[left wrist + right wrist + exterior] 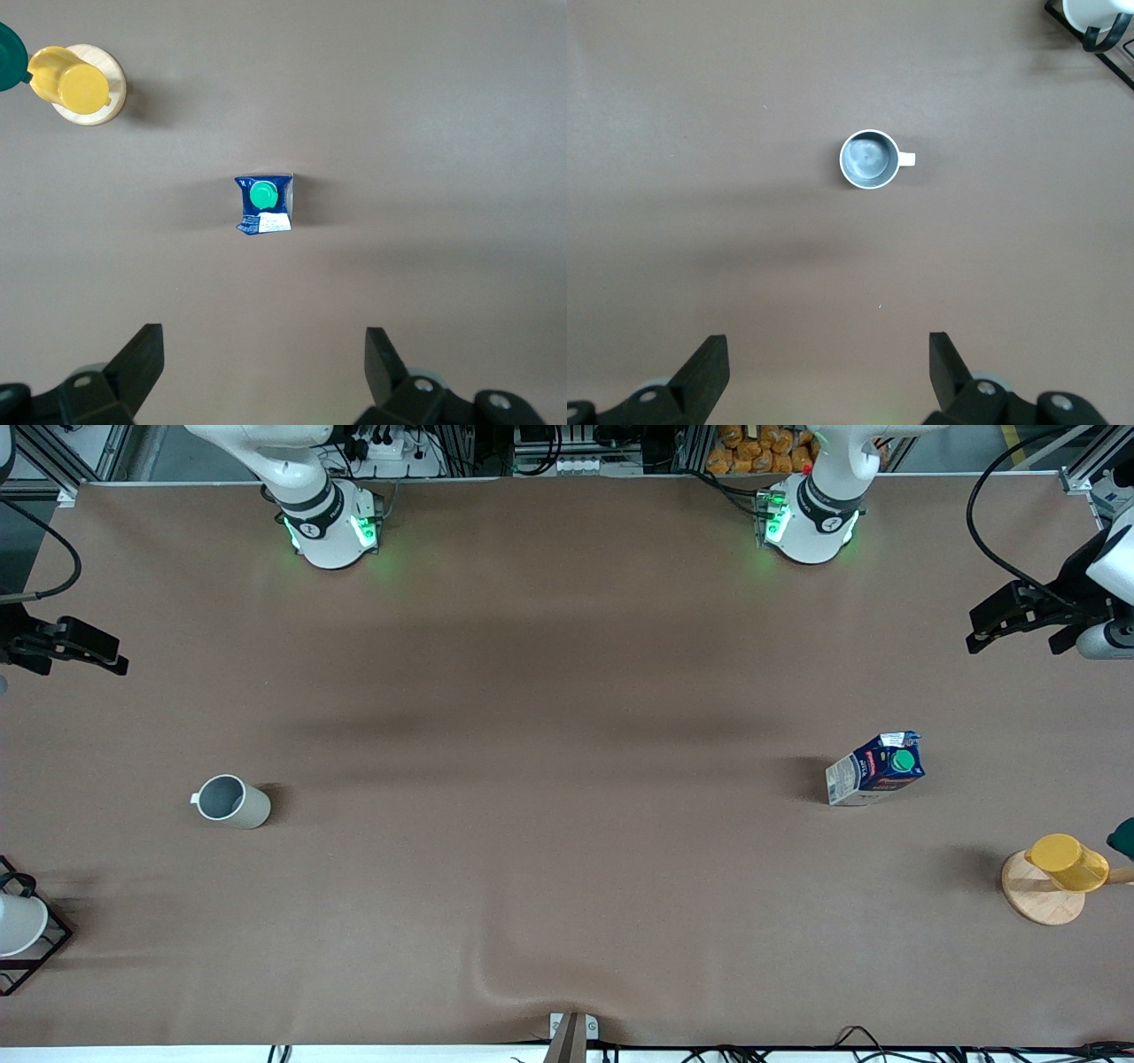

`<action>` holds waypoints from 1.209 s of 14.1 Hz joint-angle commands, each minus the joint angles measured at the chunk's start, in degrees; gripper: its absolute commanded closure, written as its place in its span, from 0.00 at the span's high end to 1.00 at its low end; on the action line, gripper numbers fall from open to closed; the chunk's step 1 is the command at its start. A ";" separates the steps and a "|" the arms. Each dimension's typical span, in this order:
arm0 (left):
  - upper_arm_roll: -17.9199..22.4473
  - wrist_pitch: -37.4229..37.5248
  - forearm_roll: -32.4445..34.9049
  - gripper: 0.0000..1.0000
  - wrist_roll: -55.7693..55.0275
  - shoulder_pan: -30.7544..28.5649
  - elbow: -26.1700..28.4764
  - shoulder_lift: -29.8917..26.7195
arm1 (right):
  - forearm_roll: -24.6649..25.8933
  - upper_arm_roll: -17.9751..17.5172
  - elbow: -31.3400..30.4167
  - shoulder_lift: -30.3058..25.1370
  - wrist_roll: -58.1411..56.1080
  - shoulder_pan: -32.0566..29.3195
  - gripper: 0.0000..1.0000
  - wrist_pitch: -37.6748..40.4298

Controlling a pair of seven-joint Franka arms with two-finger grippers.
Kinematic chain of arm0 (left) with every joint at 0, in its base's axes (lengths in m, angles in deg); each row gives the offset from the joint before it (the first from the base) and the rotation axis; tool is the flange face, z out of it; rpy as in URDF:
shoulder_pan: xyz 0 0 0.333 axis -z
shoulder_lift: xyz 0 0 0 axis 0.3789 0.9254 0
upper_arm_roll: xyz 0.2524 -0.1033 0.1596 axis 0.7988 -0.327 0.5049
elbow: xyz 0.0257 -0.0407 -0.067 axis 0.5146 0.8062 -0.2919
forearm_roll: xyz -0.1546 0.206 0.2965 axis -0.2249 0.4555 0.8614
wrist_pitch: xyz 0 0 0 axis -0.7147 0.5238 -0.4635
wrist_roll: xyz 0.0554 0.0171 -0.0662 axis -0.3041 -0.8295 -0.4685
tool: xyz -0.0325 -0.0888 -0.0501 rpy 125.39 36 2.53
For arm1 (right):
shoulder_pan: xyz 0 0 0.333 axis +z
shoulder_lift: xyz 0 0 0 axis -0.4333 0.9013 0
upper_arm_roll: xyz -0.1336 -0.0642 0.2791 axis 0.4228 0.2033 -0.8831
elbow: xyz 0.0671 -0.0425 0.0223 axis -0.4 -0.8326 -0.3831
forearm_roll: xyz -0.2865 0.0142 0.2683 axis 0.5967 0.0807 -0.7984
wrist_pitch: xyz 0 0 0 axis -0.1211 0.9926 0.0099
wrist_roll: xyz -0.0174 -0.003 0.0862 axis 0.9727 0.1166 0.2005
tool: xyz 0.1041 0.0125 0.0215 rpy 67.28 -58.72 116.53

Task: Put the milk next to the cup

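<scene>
The milk (875,769), a dark blue carton with a green cap, stands upright on the table toward the left arm's end. It also shows in the left wrist view (265,203). The cup (232,802), grey-beige with a bluish-grey inside, stands upright toward the right arm's end and shows in the right wrist view (869,159). My left gripper (974,631) is open and empty, high over the table's left-arm end; its fingers frame bare table (264,363). My right gripper (120,654) is open and empty, high over the right-arm end (829,363).
A yellow cup (1067,862) hangs on a wooden mug stand nearer the front camera than the milk, with a dark green thing (1123,837) beside it. A white cup (18,926) sits in a black wire rack (49,948) at the right-arm end.
</scene>
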 commanded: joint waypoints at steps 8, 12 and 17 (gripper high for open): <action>0.89 0.54 -0.50 1.00 0.77 0.47 -0.79 -0.15 | 0.90 0.26 -0.24 0.01 0.92 0.64 1.00 -0.11; 0.81 0.63 0.20 1.00 0.07 0.39 -0.53 1.51 | 0.90 0.26 -0.24 0.10 0.92 0.47 1.00 -0.11; 0.89 -0.51 0.20 1.00 1.21 -1.46 -0.26 6.78 | 0.81 0.52 0.03 3.87 0.92 -0.41 1.00 0.50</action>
